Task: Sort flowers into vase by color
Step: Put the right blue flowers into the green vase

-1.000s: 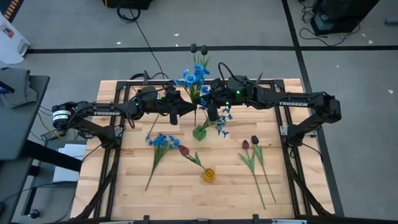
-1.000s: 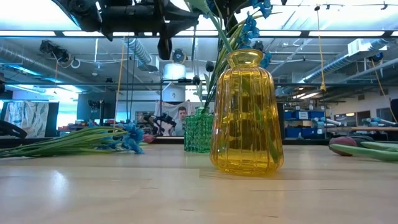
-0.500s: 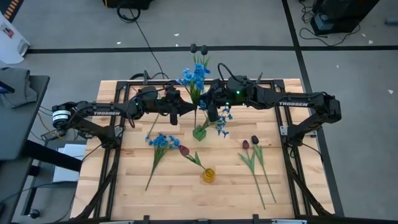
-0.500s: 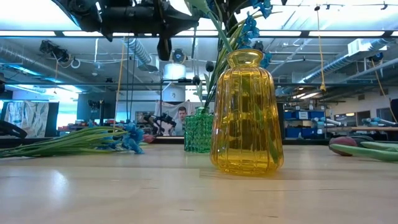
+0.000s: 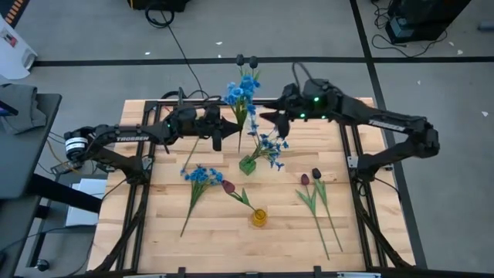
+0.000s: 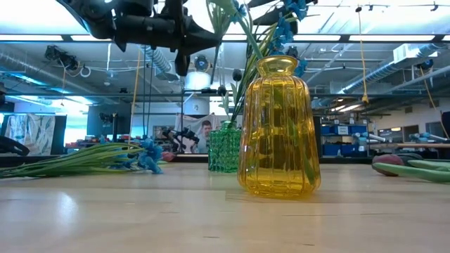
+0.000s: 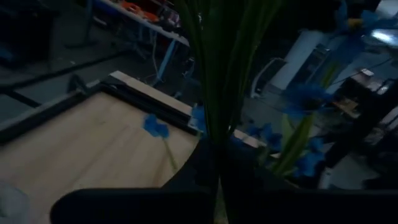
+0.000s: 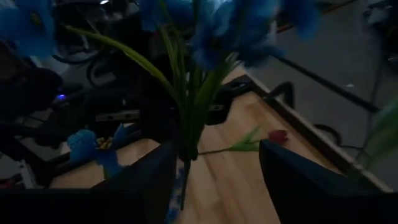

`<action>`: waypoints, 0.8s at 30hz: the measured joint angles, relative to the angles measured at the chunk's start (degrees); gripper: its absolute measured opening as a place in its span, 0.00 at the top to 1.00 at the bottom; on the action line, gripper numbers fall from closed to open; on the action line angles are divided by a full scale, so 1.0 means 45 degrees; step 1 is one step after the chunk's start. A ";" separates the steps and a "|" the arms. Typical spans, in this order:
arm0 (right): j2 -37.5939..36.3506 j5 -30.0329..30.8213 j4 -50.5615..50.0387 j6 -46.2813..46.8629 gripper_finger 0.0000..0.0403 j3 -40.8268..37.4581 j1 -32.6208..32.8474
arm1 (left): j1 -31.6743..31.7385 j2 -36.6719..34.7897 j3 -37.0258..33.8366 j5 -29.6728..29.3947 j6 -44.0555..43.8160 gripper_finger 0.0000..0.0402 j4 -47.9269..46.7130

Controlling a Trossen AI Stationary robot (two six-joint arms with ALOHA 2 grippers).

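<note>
A green vase [image 5: 247,164] stands mid-table. A tall spray of blue flowers [image 5: 241,93] is held in the air clear of it, and a second blue spray [image 5: 270,145] leans out toward the right. My left gripper [image 5: 233,130] is shut on the tall spray's stems above the vase. My right gripper [image 5: 267,118] hangs open beside the sprays on their right, with stems [image 8: 186,124] showing ahead of its fingers and clear of them. A yellow vase [image 5: 258,218] near the front holds one dark red flower [image 5: 228,187] by its stem. My left gripper pinches the green stems [image 7: 217,134] of the tall blue spray between its two fingers, partway up, above the green vase. The fingers come level from the table's left and lie across the stems. The stems stand about upright, their lower ends hanging free in the air.
One blue flower [image 5: 197,177] lies flat on the table's left half, and two dark red flowers [image 5: 312,184] lie on the right half. Two thin dark-headed stems [image 5: 245,60] reach past the far edge. Black frame rails [image 5: 154,116] run along the table's sides.
My right gripper has opened, let go of the blue stems and drawn back up toward the table's far right. The second blue spray now leans free out of the green vase. My left gripper has kept its place on the tall spray.
</note>
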 joint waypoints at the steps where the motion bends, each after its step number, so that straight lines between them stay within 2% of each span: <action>1: -0.0222 0.0050 -0.0242 -0.0135 0.41 -0.0005 -0.0091 | 0.0066 -0.0002 0.0000 -0.0039 0.0178 0.97 0.0009; 8: -0.1668 0.1223 -0.1703 -0.0697 0.40 0.0000 -0.0512 | 0.0135 0.0009 -0.0264 -0.0438 0.1933 0.97 0.0859; 14: -0.2626 0.1950 -0.2104 -0.0748 0.40 -0.0003 -0.0763 | 0.0135 0.0475 -0.1599 -0.0421 0.1094 0.97 0.3617; 24: -0.3346 0.2685 -0.2557 -0.0712 0.40 0.0000 -0.1080 | 0.0109 0.1258 -0.3259 0.1265 0.0988 0.97 0.6808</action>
